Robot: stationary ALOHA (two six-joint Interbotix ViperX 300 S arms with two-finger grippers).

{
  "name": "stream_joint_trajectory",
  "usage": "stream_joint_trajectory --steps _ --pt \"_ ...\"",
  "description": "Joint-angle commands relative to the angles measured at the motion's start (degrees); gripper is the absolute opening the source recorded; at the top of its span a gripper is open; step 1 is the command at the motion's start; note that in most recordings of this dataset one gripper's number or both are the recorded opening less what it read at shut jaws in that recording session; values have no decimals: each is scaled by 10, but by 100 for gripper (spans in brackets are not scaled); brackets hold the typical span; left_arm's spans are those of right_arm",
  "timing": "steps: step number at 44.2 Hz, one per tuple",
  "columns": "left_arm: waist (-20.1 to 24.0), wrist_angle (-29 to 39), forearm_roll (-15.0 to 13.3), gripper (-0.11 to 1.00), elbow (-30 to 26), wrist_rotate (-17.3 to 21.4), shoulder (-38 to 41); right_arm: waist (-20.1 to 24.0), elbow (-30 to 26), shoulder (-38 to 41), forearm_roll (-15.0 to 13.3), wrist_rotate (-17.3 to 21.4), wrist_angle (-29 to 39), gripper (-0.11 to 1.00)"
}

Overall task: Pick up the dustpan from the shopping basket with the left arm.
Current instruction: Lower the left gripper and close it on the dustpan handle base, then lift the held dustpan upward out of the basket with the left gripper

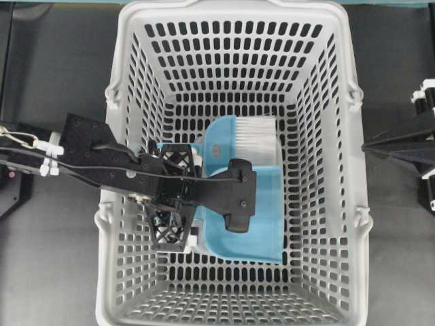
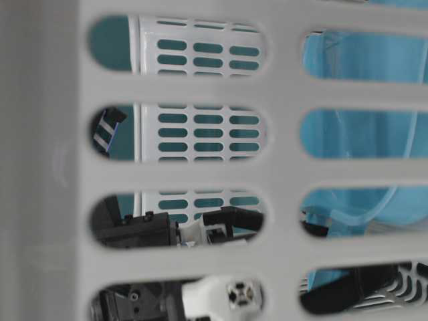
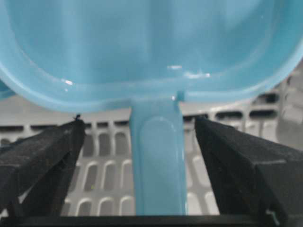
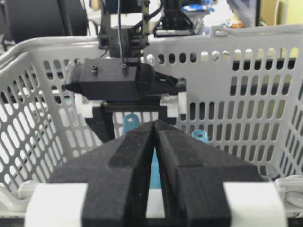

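Dustpan (image 3: 156, 61) lies in the shopping basket (image 1: 136, 81); my left gripper (image 3: 142, 156) is spread wide, straddling its handle (image 3: 157, 165) without touching. My right gripper (image 4: 155, 130) is closed.

No words, brand marks, numbers or signs can be read anywhere in these views. The basket (image 1: 136, 81), the dustpan (image 3: 156, 61) lying inside the basket, and the brush (image 1: 248, 136) beside it show only plain, unmarked plastic.
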Motion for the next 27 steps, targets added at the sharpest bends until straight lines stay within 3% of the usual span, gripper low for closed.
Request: stream_joint_trajectory --steps 1,4,11,27 --pt "-2 -26 2 85 1 -11 -7 3 -2 3 1 1 -3 0" --pt "-3 -33 2 74 4 -17 -7 4 0 3 1 1 -3 0" --pt "-9 -41 2 28 7 -15 -27 6 2 3 1 1 -3 0" --pt "-4 -97 2 29 9 -15 -111 7 5 3 2 2 -3 0"
